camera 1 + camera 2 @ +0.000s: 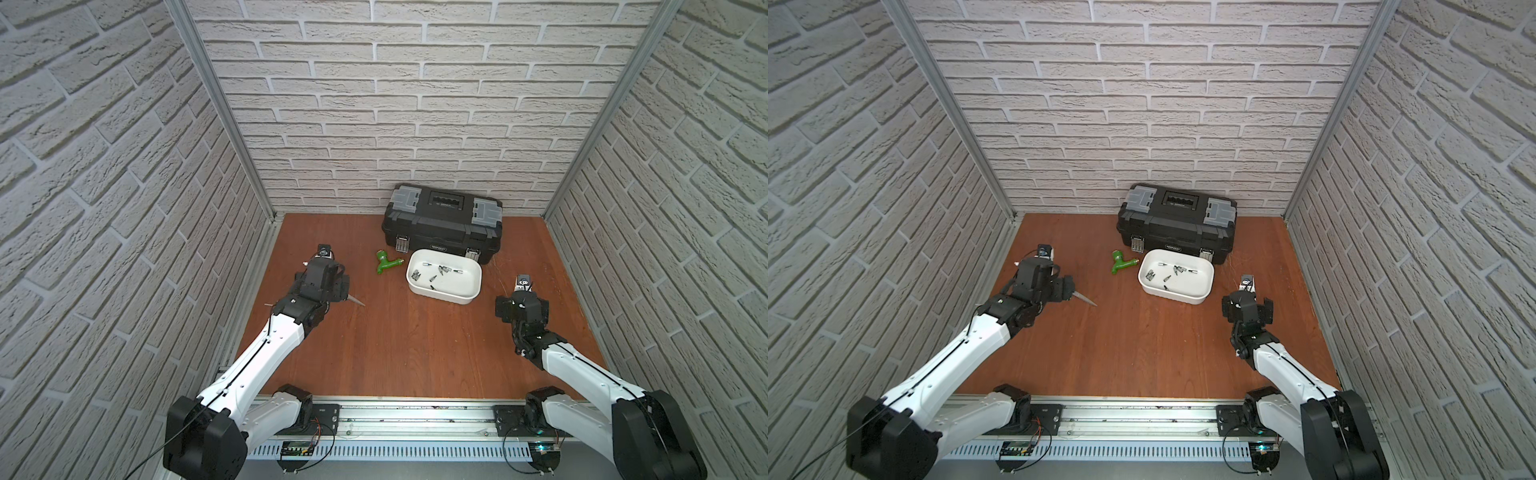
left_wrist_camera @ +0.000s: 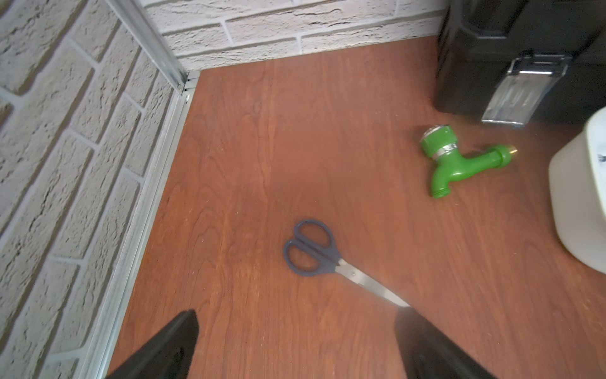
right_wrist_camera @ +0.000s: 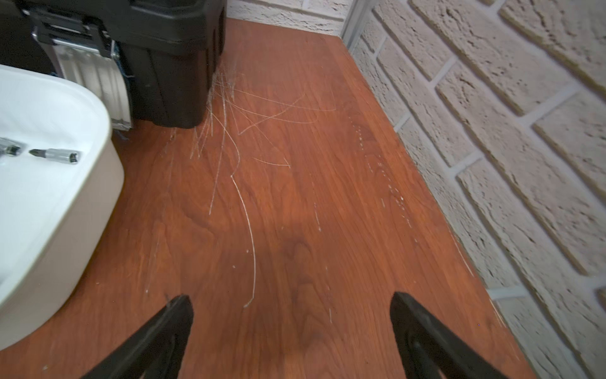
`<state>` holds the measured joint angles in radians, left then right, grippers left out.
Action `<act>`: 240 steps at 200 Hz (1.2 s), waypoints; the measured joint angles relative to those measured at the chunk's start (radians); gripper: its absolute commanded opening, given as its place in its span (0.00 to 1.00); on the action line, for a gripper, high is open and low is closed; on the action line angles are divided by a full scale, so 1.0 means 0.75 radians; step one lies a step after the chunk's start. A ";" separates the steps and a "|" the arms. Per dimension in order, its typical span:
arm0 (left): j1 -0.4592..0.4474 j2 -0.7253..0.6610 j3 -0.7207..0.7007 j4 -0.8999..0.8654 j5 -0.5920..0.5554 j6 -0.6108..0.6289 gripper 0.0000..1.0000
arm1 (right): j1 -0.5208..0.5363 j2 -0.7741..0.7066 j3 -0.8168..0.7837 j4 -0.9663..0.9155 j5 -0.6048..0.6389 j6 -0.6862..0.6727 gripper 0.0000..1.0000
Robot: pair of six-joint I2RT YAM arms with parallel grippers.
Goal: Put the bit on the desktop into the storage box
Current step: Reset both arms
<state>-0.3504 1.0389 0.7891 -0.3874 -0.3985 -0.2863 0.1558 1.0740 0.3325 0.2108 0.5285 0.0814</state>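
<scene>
Only the blade end of the scissors (image 1: 356, 302) shows in a top view; the left arm (image 1: 266, 345) hides the handles. In the left wrist view the blade tip vanishes behind a finger of the left end effector (image 2: 295, 311), and the picture's edge cuts off the storage box (image 2: 577, 197) and the toolbox (image 2: 485, 49). The bits (image 1: 417, 274) in the box are too small in both top views to count or tell by kind.
</scene>
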 measured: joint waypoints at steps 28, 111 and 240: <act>0.069 -0.150 -0.130 0.014 0.029 -0.050 0.98 | -0.016 0.064 -0.011 0.183 -0.093 -0.040 0.98; 0.113 -0.472 -0.390 0.195 -0.092 -0.081 0.98 | -0.041 0.373 0.036 0.548 -0.341 -0.163 0.98; 0.214 -0.373 -0.503 0.435 -0.244 0.033 0.98 | -0.212 0.593 0.079 0.777 -0.562 -0.138 0.98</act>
<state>-0.1898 0.7593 0.4118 -0.0608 -0.5816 -0.2615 -0.0032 1.5188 0.3920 0.7937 0.1070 -0.0223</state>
